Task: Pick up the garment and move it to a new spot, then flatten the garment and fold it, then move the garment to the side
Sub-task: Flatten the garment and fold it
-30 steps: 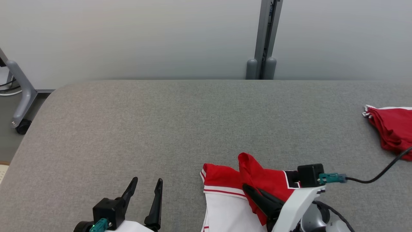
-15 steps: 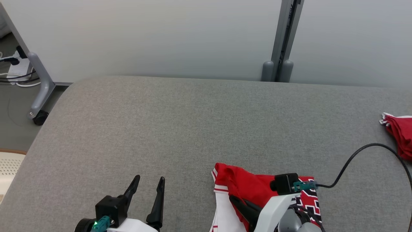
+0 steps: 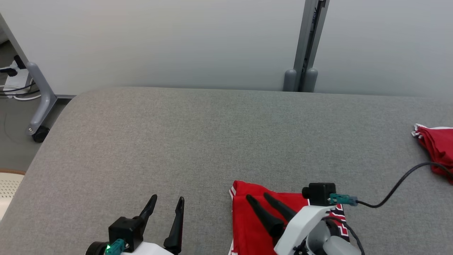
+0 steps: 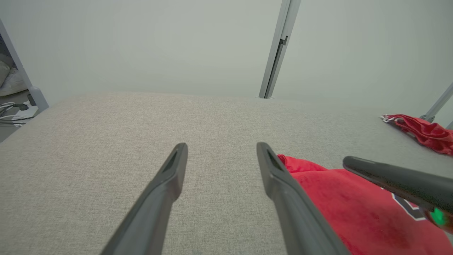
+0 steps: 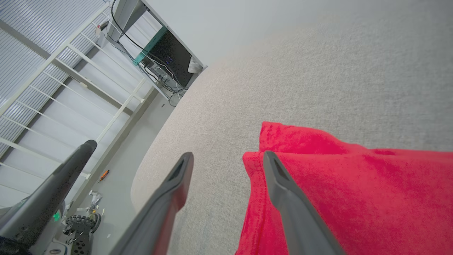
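The garment (image 3: 247, 221) is red with white trim and a black-and-white print. It lies flat near the front edge of the grey padded table (image 3: 212, 141). My right gripper (image 3: 257, 196) is open just above its far left corner, with nothing between the fingers. In the right wrist view the right gripper (image 5: 228, 155) straddles the edge of the garment (image 5: 354, 184). My left gripper (image 3: 167, 198) is open over bare table to the garment's left. In the left wrist view the left gripper (image 4: 221, 145) has the garment (image 4: 354, 212) on its right.
Another red cloth (image 3: 437, 148) lies bunched at the table's right edge. A black cable (image 3: 396, 187) trails from my right wrist. A grey post (image 3: 304, 46) stands behind the table. The table's rounded left edge drops to floor beside a wheeled frame (image 3: 39, 102).
My right gripper has opened and let go of the garment's red flap, which now lies flat over the white part. The head camera shifted. The left gripper stayed open.
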{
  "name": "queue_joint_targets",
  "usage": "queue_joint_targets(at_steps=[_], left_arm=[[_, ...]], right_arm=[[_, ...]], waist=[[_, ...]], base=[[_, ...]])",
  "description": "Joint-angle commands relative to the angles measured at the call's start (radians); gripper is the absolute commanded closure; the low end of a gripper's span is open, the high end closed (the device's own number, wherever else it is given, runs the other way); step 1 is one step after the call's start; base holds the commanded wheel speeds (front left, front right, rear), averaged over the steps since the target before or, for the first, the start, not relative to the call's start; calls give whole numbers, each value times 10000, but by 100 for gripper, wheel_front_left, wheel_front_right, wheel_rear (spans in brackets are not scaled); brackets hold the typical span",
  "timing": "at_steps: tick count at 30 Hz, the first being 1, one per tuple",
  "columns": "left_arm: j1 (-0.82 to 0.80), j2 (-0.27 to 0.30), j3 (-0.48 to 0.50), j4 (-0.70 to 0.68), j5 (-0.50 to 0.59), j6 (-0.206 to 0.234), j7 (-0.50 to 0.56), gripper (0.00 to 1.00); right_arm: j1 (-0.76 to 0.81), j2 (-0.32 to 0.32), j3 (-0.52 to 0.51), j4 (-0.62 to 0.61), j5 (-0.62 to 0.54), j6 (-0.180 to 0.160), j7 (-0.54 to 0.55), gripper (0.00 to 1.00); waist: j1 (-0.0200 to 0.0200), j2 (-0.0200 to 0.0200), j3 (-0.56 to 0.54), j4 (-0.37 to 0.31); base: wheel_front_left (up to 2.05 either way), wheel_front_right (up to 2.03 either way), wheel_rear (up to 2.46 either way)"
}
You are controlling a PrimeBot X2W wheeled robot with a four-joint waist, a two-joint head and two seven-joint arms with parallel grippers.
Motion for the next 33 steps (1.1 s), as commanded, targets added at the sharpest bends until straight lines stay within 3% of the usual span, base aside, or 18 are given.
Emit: queue_joint_targets(at_steps=[1, 8, 14, 23, 29, 33], left_arm=[[20, 35, -5, 30, -19, -12, -58, 0], [101, -11, -105, 100, -45, -31, -125, 0], [83, -100, -93, 216, -85, -34, -303, 0], [116, -308, 179, 697, -191, 1, -1088, 0], [192, -418, 457, 1003, -102, 2, -1517, 0], [347, -446, 654, 1123, -23, -83, -1636, 0]], right_arm=[[-84, -290, -197, 124, -351, 3, -396, 0], [186, -793, -1470, 404, -1904, 3, -1899, 0], [612, -797, -2901, 127, -3160, 3, -2355, 0], [2059, -245, -5506, -1692, -5889, 3, -2479, 0], [3022, 7, -6394, -2920, -6984, 3, -2478, 0], [3448, 31, -6545, -3456, -7054, 3, -2476, 0]], waist=[[0, 0, -27, -51], [0, 0, -126, -265], [0, 0, -190, -478], [0, 0, -295, -861], [0, 0, -385, -973], [0, 0, -438, -1014]], base=[[0, 0, 0], [0, 0, 0], [0, 0, 0], [0, 0, 0], [0, 0, 0], [0, 0, 0]])
